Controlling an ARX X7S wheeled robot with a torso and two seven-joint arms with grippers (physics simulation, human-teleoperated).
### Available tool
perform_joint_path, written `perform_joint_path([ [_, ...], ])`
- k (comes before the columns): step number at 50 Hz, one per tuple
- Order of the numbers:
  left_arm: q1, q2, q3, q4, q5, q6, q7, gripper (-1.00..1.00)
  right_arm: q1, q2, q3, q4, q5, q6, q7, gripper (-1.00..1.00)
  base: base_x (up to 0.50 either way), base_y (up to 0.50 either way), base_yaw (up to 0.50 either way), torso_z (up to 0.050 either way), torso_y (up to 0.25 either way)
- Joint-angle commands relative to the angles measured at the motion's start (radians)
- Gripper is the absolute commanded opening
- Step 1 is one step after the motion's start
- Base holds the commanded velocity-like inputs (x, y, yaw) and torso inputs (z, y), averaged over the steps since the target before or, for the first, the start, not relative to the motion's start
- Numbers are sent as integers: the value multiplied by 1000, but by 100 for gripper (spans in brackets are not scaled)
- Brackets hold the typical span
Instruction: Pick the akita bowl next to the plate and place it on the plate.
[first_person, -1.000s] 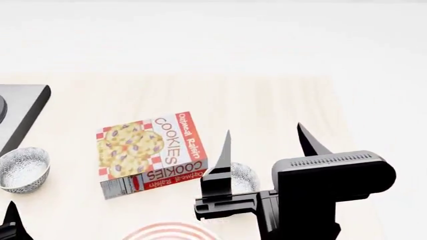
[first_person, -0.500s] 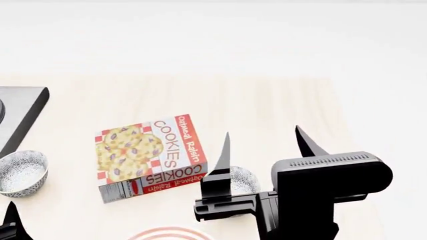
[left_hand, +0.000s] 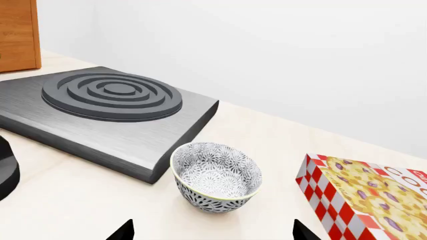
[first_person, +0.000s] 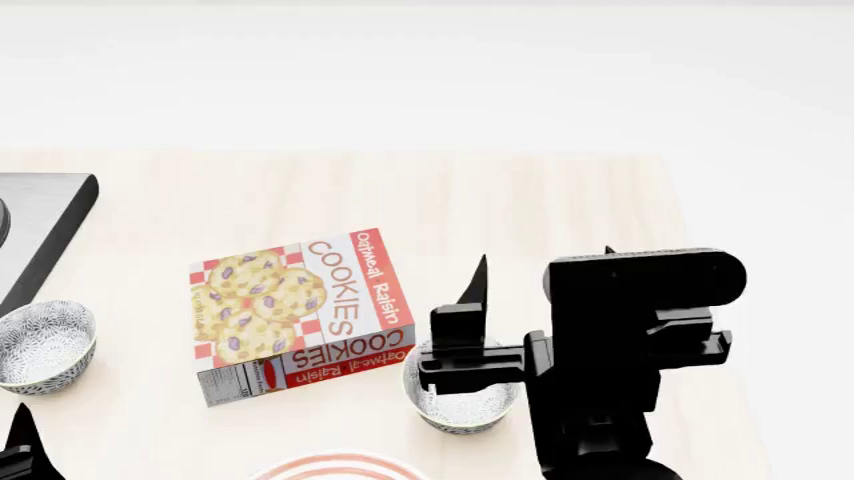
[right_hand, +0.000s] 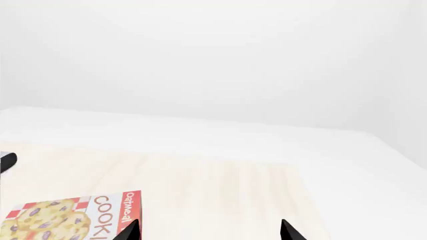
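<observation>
The akita bowl, speckled grey and white, stands beside the cookie box, just behind the red-ringed plate, of which only the rim shows at the view's bottom edge. My right gripper hangs open over and beyond this bowl, and its arm covers the bowl's right side. In the right wrist view the gripper has nothing between its tips, and neither bowl nor plate shows. My left gripper is open, close in front of a second, similar bowl, which also sits at the head view's left edge.
A flat Oatmeal Raisin cookie box lies between the two bowls. A dark stove burner slab sits behind the left bowl. The table's right edge runs close to my right arm.
My right gripper has swung up and back over the bowl by the plate, so more of that bowl now shows beneath it. The left arm and left bowl have stayed put.
</observation>
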Motion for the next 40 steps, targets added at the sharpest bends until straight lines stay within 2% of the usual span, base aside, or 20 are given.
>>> perform_joint_path([
  [1,1,-4,3,5,-5,-4,-5,100,175,-11,-51,257,-28,67,-3,100,0,0,0,0,0],
  [10,-2,-4,6,-7,-5,5,-4,100,352,-68,-31,565,-27,111,1,100,0,0,0,0,0],
  [19,-1,-6,8,-9,-8,8,-5,100,519,-106,-14,883,-37,62,-13,100,0,0,0,0,1],
  [23,2,-8,8,-1,-12,5,-8,100,545,-103,-95,947,-78,2,-50,100,0,0,0,0,0],
  [25,0,-8,8,-8,-12,8,-6,100,549,-126,-29,967,-46,-17,-24,100,0,0,0,0,0],
  [31,1,-10,10,-3,-15,5,-9,100,615,-144,-45,1133,-58,-79,-45,100,0,0,0,0,0],
  [40,0,-11,12,-4,-19,6,-11,100,821,-205,-82,1682,-78,-266,-126,100,0,0,0,0,0],
])
